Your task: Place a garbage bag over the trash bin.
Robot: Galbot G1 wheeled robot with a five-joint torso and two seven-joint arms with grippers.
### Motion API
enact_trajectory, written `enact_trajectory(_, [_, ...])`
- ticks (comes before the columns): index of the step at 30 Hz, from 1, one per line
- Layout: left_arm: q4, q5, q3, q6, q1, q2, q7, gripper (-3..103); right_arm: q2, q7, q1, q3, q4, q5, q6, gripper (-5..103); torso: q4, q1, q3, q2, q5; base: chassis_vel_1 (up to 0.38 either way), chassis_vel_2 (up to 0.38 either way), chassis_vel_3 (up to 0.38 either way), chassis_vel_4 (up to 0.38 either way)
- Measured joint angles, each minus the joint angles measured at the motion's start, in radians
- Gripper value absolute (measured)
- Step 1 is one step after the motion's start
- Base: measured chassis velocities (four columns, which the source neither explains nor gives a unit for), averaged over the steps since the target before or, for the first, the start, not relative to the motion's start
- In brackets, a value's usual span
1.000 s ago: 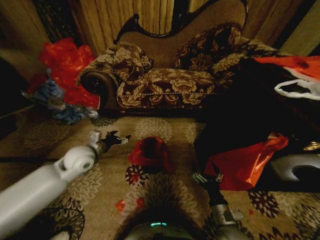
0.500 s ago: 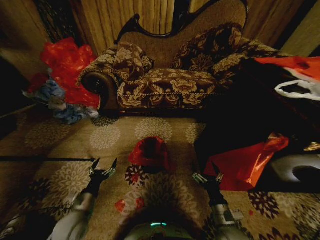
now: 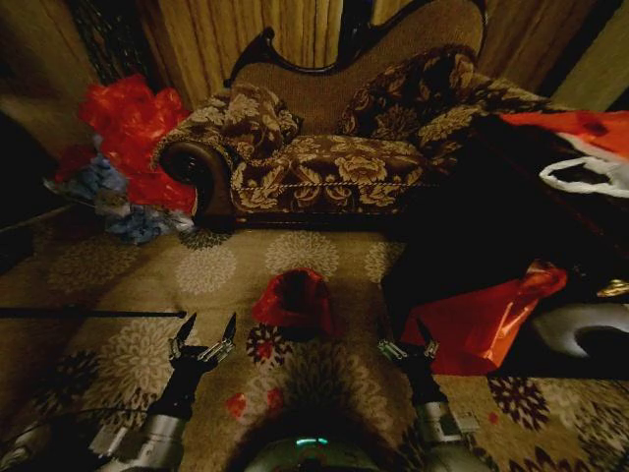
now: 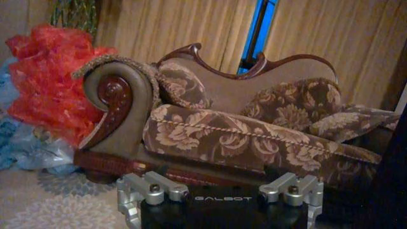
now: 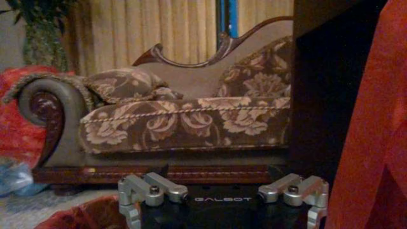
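Left claw drew back; bagged trash bin stands upright.

The soft brown carpet with pale flower shapes covers the floor. On it sit the small crinkly red garbage bag, the flowery brown sofa and a big red plastic heap.

Bag: bright red, dark inside. Sofa: brown w/ cream floral print, dark wood trim. Carpet: tan w/ pale flower medallions. Curtains: gold-beige. Heap by sofa: red over blue plastic. Bigger bag: red-orange.
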Motion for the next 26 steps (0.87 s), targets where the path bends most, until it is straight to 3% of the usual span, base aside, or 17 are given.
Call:
enact_trajectory(1, [0.000, 0.000, 0.000, 0.000, 0.000, 0.000, 0.000, 100, 0.000, 0.000, 0.000, 0.000, 0.000, 0.000, 0.000, 100, 0.0000, 0.000, 0.000, 0.000, 0.0000, 0.000, 0.000, 0.000, 0.000])
enact_trajectory(5, [0.000, -0.002, 0.002, 0.002, -0.003, 0.002, -0.002, 100, 0.102, 0.175, -0.058, -0.138, -0.006, -0.173, 0.070, 100, -0.0001, 0.000, 0.000, 0.000, 0.0000, 0.000, 0.000, 0.000, 0.000])
enact_trajectory(8, [0.002, -0.003, 0.003, 0.003, -0.004, 0.003, -0.002, 100, 0.134, 0.231, -0.077, -0.182, -0.008, -0.229, 0.092, 100, -0.0003, 0.000, 0.000, 0.000, -0.0001, 0.000, 0.000, 0.000, 0.000])
enact_trajectory(19, [0.006, -0.005, 0.005, 0.005, -0.007, 0.005, -0.004, 100, 0.142, 0.249, -0.068, -0.192, -0.057, -0.243, 0.111, 100, -0.0001, 0.000, 0.000, 0.000, 0.0002, 0.000, 0.000, 0.000, 0.000])
enact_trajectory(21, [0.006, -0.005, 0.005, 0.005, -0.008, 0.005, -0.004, 100, 0.137, 0.250, -0.052, -0.184, -0.084, -0.234, 0.125, 100, -0.0002, 0.000, 0.000, 0.000, -0.0044, 0.000, 0.000, 0.000, 0.000])
enact_trajectory(22, [0.006, -0.005, 0.005, 0.005, -0.008, 0.005, -0.004, 100, 0.136, 0.250, -0.044, -0.183, -0.087, -0.231, 0.134, 100, -0.0006, 0.000, 0.000, 0.000, -0.0046, 0.000, 0.000, 0.000, 0.000])
enact_trajectory(25, [0.007, -0.006, 0.005, 0.005, -0.008, 0.005, -0.004, 100, 0.134, 0.250, -0.023, -0.180, -0.088, -0.226, 0.149, 100, -0.0003, 0.000, 0.000, 0.000, -0.0034, 0.000, 0.000, 0.000, 0.000])
enact_trajectory(26, [0.007, -0.006, 0.005, 0.005, -0.008, 0.005, -0.004, 100, 0.133, 0.250, -0.010, -0.178, -0.088, -0.222, 0.159, 100, 0.0000, 0.000, 0.000, 0.000, -0.0013, 0.000, 0.000, 0.000, 0.000])
